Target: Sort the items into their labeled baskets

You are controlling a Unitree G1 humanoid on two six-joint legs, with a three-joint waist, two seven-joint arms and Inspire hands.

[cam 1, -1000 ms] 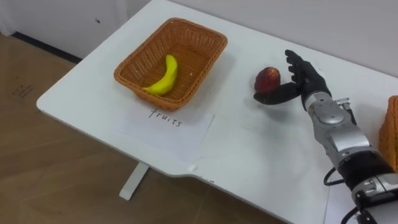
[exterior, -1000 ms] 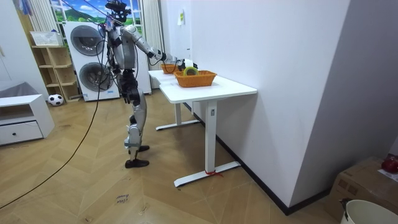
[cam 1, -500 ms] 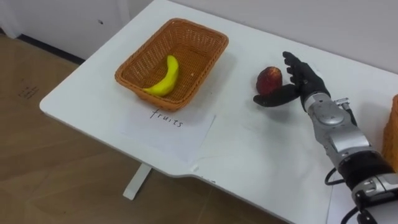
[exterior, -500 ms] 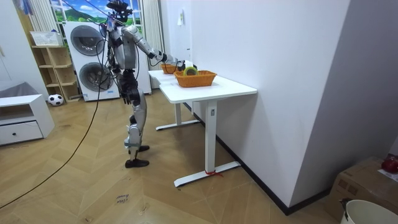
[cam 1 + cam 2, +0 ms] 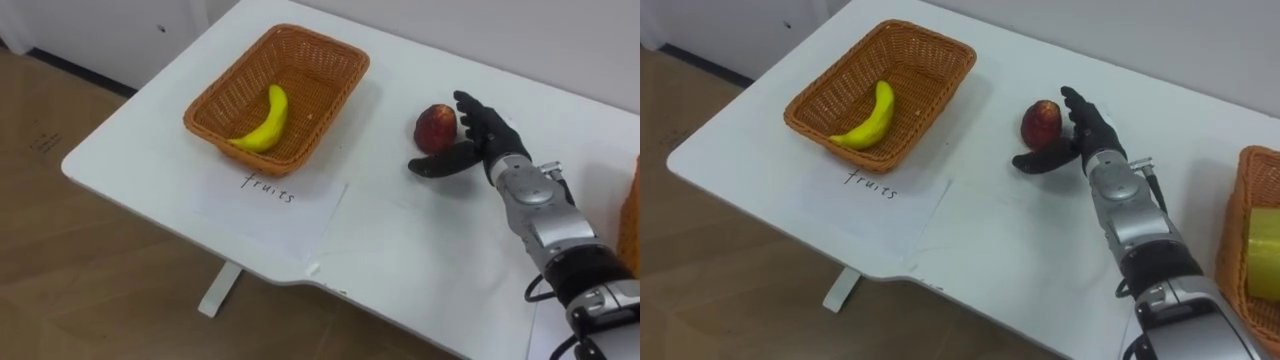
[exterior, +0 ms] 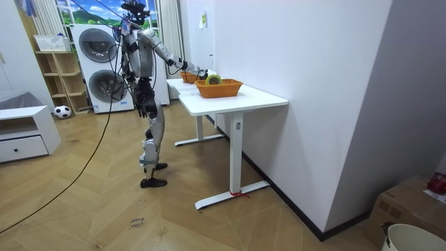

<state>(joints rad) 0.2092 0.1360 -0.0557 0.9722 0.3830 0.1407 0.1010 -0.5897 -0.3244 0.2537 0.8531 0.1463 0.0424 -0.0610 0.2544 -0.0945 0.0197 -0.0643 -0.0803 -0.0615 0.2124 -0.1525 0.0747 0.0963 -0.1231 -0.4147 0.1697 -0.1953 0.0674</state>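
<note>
Right hand (image 5: 489, 138) spread beside red fruit (image 5: 435, 127), banana (image 5: 262, 120) in basket (image 5: 318, 72) — sheet (image 5: 268, 205) reading "fruits"

R hand (image 5: 491, 146) uncurled by red fruit (image 5: 436, 127), maybe touching; banana (image 5: 262, 121) in basket (image 5: 331, 68).

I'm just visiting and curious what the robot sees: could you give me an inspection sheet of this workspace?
Surface: white table; a paper sheet lies before the fruit basket.
Job's things: banana in the fruit basket; red fruit on the table; second basket holds a yellow-green item.
Clutter: nothing seen.
Hands: right hand open, cupped beside the red fruit.
Cables: only the robot's own.
Surroundings: washing machines, wooden floor.
</note>
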